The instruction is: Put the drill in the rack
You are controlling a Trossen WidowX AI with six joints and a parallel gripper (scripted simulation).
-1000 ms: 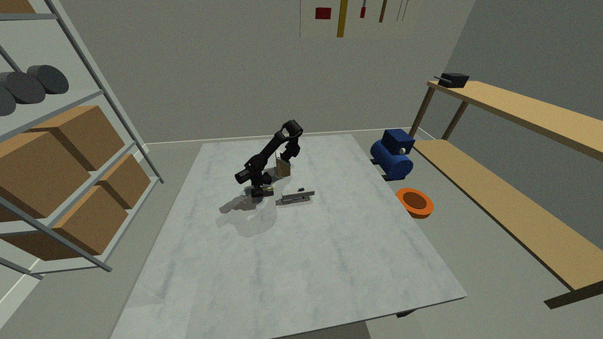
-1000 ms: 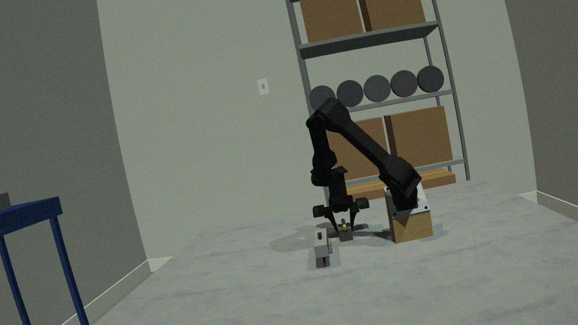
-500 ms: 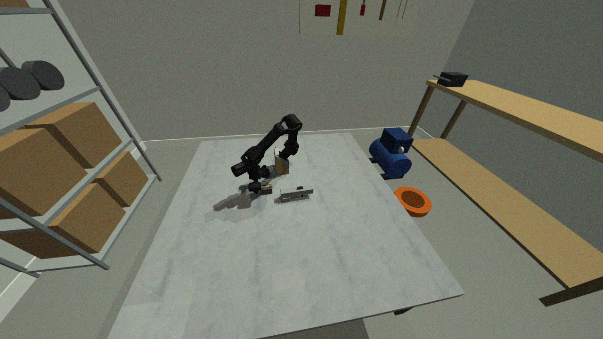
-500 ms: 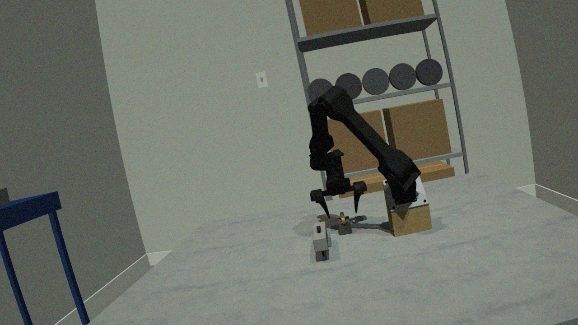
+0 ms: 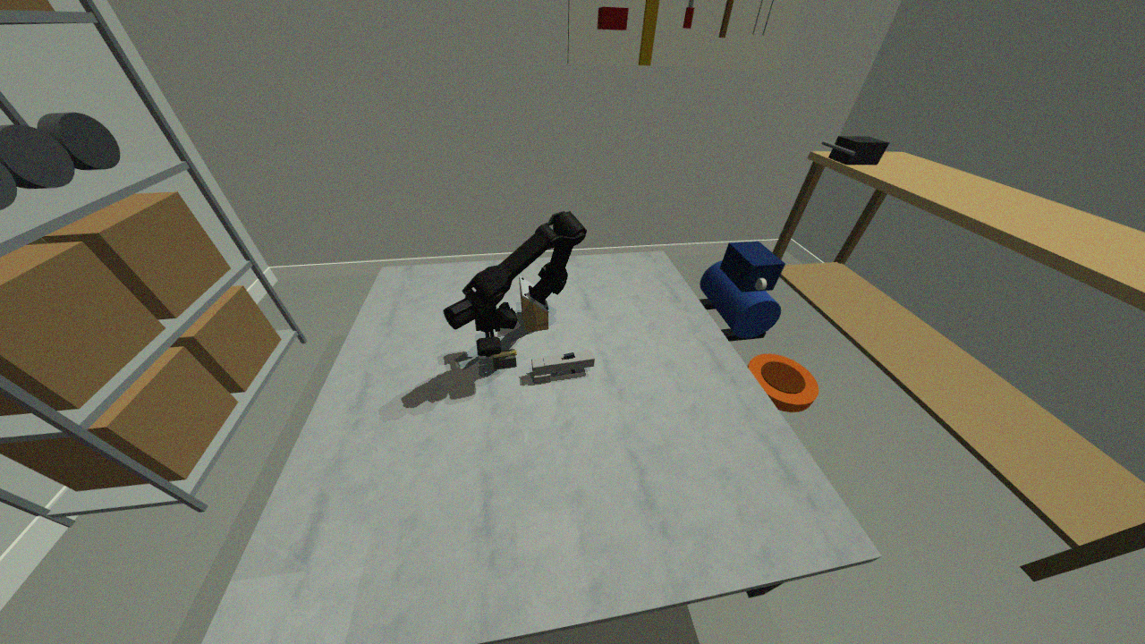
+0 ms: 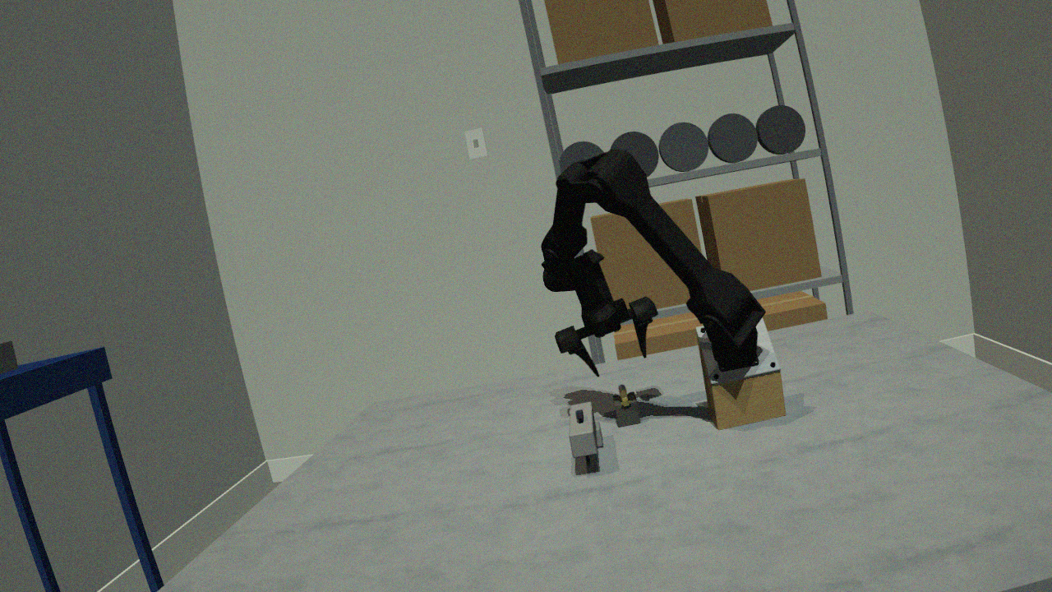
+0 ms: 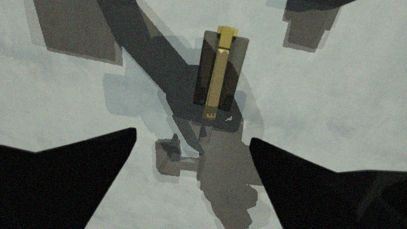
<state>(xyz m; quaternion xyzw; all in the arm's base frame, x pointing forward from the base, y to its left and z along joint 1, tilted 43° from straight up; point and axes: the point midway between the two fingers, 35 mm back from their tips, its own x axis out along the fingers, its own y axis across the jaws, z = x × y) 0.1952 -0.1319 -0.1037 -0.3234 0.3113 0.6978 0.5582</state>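
The drill [image 5: 504, 352] [image 6: 624, 398] [image 7: 217, 76], a slim yellow bar with a grey end, lies lengthwise in the groove of the small dark grey rack [image 5: 505, 363] [image 6: 627, 418] [image 7: 240, 51]. My gripper [image 6: 621, 365] [image 7: 195, 138] is wide open and empty above the rack. In the wrist view its fingertips stand on either side, below the drill's near end, and touch nothing. The light grey holder [image 5: 548, 368] [image 6: 583, 440] stands beside the rack. Its black key [image 5: 568, 355] [image 6: 579, 415] shows on its top. How far down the key sits cannot be told.
My arm's base stands on a wooden block [image 5: 534, 317] [image 6: 751, 401] behind the rack in the top view. All this is on the marble-patterned table [image 5: 560, 496] [image 6: 470, 529]. Shelving, a blue compressor [image 5: 740, 300] and a wooden bench [image 5: 961, 188] stand off the table.
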